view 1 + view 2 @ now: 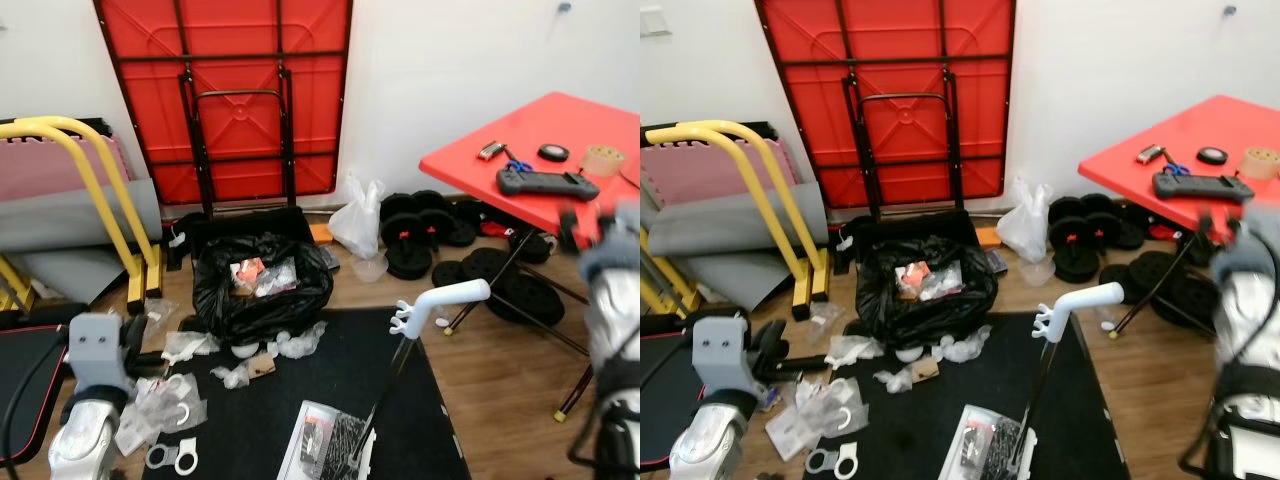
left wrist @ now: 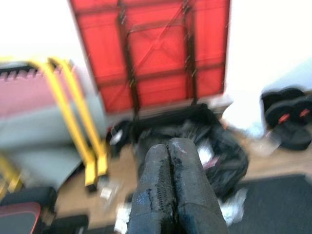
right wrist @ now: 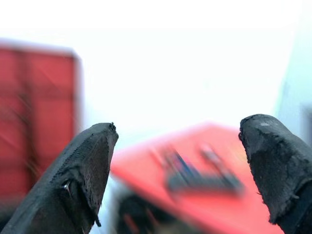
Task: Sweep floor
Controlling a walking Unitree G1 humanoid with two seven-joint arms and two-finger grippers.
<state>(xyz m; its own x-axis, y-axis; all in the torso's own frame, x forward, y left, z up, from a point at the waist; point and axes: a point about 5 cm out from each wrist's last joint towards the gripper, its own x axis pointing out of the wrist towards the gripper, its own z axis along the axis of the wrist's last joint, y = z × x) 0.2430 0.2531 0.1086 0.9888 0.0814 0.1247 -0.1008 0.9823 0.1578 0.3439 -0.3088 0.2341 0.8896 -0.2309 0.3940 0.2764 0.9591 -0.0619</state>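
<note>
Wood-plank floor (image 1: pixel 500 390) is lying under a black rubbery mat (image 1: pixel 330 380), and crumpled clear plastic scraps (image 1: pixel 165 400) plus white wrappers are littering the mat's left edge and the boards beside it. A glossy black trash bag (image 1: pixel 260 285), open and stuffed with rubbish, is sitting at the mat's far edge. The long-handled dustpan, thin dark shaft with a white moulded plastic handle with knobby broom clips, is standing tilted near the mat's middle, its lower end meeting the white pan holding dark debris; neither pincer is touching it. A folded red plastic table (image 1: pixel 225 95) with a black metal frame is leaning on the white wall; a yellow tubular frame (image 1: pixel 95 190) is standing at left over grey and pink foam mats. A red desk (image 1: pixel 530 160) at right is carrying a dark game controller (image 1: pixel 545 182), a tape roll and small bits; black round weight plates (image 1: pixel 430 235) and a white plastic bag (image 1: pixel 358 225) are lying by the wall. The left pincer (image 2: pixel 168 190), seen in the left wrist view, is pressed together, textured black pads touching, aimed toward the bag. The right pincer (image 3: pixel 183 165), in the right wrist view, is spread wide apart, empty, facing the blurred red desk. Both silver arms are showing low at the head views' edges.
</note>
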